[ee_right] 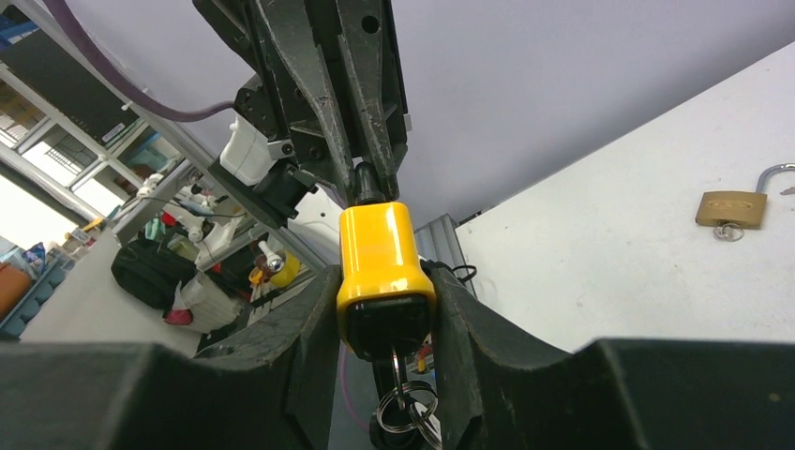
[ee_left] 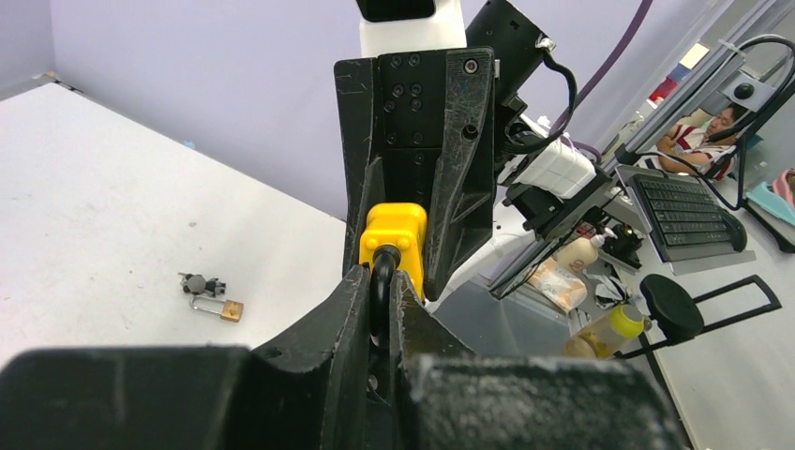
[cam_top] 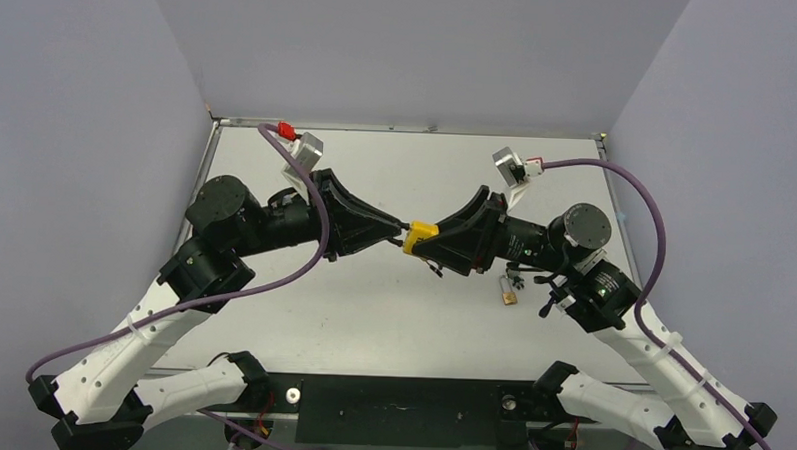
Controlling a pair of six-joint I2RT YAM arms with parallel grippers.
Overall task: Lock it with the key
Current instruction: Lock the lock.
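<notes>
**yellow padlock braced between both arms, key turn yet to come**

the yellow padlock (ee_right: 380, 253) is held in the air above the middle of the table (cam_top: 371, 314), at the point where the two arms meet nose to nose. this looks like the set-up step: the lock is steadied from both ends so the bar can be seated and the key worked.

the right gripper (ee_right: 386, 309) has its fingers narrowed onto the two flat sides of the yellow body and clamps it firmly. a key ring (ee_right: 410, 405) hangs from the underside of the lock, between those fingers. that suggests a key is sitting in the keyhole, though the key's blade is hidden.

the left gripper (ee_left: 382, 286) is nearly closed, with its tips pinched on the black shackle (ee_left: 382, 261) where it enters the top of the body. whether the shackle is fully pushed home cannot be told from these views.

next, i judge the shackle needs pressing straight down into the body. then one gripper must let go and take the key, since both are busy. that handover calls for the other gripper to keep the lock from swinging.

a small brass padlock (ee_right: 730, 208), its shackle open, lies on the table well apart, near the right arm.
</notes>
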